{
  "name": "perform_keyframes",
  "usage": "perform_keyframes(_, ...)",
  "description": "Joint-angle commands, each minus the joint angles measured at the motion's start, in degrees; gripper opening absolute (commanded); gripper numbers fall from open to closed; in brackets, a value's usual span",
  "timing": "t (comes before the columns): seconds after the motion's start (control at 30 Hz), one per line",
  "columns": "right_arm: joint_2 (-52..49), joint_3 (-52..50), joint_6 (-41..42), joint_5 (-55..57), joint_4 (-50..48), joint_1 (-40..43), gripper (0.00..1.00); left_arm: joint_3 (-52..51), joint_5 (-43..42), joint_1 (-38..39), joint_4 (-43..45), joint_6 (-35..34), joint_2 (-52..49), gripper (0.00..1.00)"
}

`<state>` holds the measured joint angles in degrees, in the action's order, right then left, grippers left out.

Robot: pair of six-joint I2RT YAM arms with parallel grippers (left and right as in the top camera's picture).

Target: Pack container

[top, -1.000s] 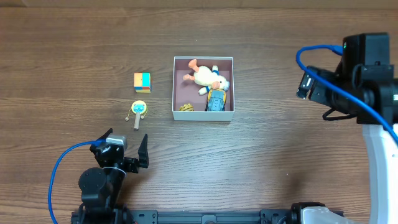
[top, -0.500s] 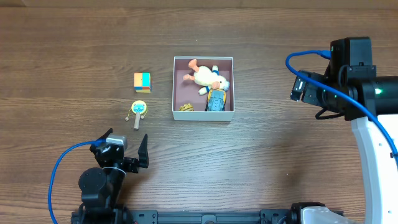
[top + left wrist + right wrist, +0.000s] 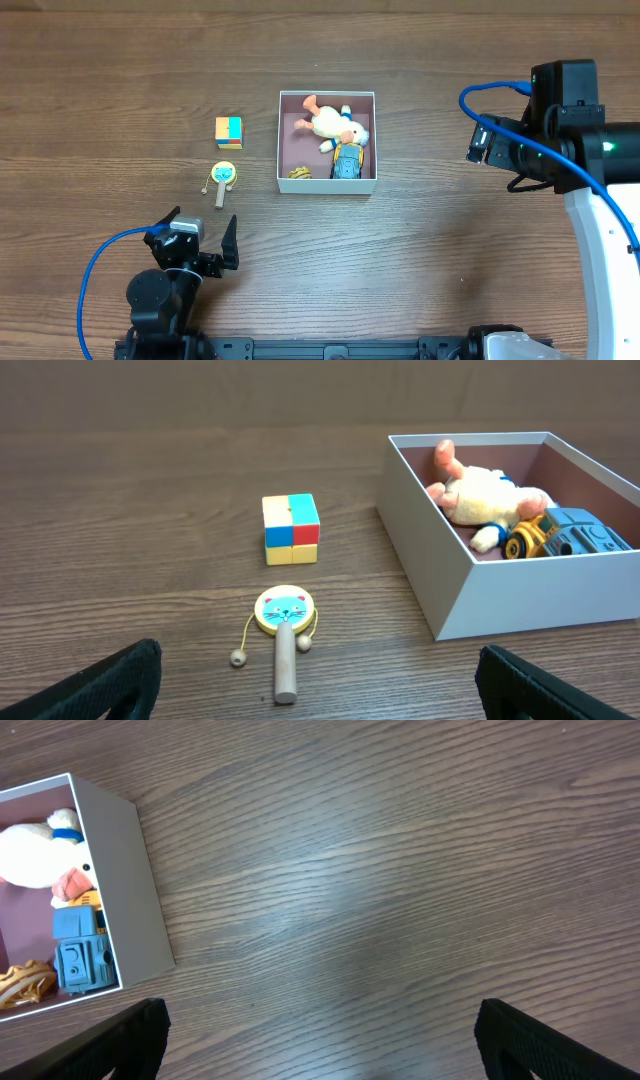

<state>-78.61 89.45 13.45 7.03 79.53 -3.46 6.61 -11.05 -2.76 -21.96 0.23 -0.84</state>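
We have both grippers wide open: left gripper (image 3: 200,238) at the near-left of the brown wooden desk (image 3: 450,260), right gripper (image 3: 320,1045) over its right side. The square white-walled container with mauve-pink inside (image 3: 320,187) sits mid-desk, holding a white plush duck (image 3: 333,123) and blue toy truck (image 3: 347,162). A multicoloured block cube (image 3: 228,132) and wooden cat-face rattle (image 3: 223,178) lie left of it.

The container (image 3: 327,186) is seen near the middle of the overhead frame, slightly above centre. It is a square, shallow box with thin white walls and a dusty pink inside, and it stands flat with the open top upward. In the left wrist view the container (image 3: 540,590) is placed at the right side. In the right wrist view only a part of it (image 3: 135,890) is shown at the left edge. It is partly filled: a white plush animal (image 3: 330,123), a blue toy vehicle (image 3: 347,162) and a small yellow-brown item (image 3: 298,173) lie inside.
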Motion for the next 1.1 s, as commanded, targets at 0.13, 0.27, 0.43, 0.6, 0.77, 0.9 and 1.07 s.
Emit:
perform_keyframes(0.13, 0.04, 0.07, -0.17, 0.87, -0.17, 0.04, 1.0, 0.04, 1.14, -0.33, -0.46, 1.09, 0.55, 1.0)
perform_keyframes(0.27, 0.04, 0.07, -0.17, 0.87, -0.17, 0.04, 1.0, 0.07, -4.31, -0.33, 0.68, -0.04, 0.52, 1.0)
perform_keyframes(0.43, 0.04, 0.07, -0.17, 0.87, -0.17, 0.04, 1.0, 1.95, -20.46, -0.31, 6.08, 1.86, 0.52, 1.0)
perform_keyframes(0.6, 0.04, 0.07, -0.17, 0.87, -0.17, 0.04, 1.0, 13.29, -14.03, -0.33, -3.1, 1.6, -4.02, 1.0)
perform_keyframes(0.77, 0.04, 0.07, -0.2, 0.87, -0.17, 0.04, 1.0, 29.14, -8.61, -0.33, -17.11, 6.14, -16.65, 1.0)
perform_keyframes(0.9, 0.04, 0.07, -0.17, 0.87, -0.17, 0.04, 1.0, 40.15, -8.46, -0.31, -24.2, 8.79, -28.04, 1.0)
perform_keyframes(1.07, 0.04, 0.07, -0.17, 0.87, -0.17, 0.04, 1.0, 54.84, -8.79, -0.22, -31.63, 8.48, -45.77, 1.0)
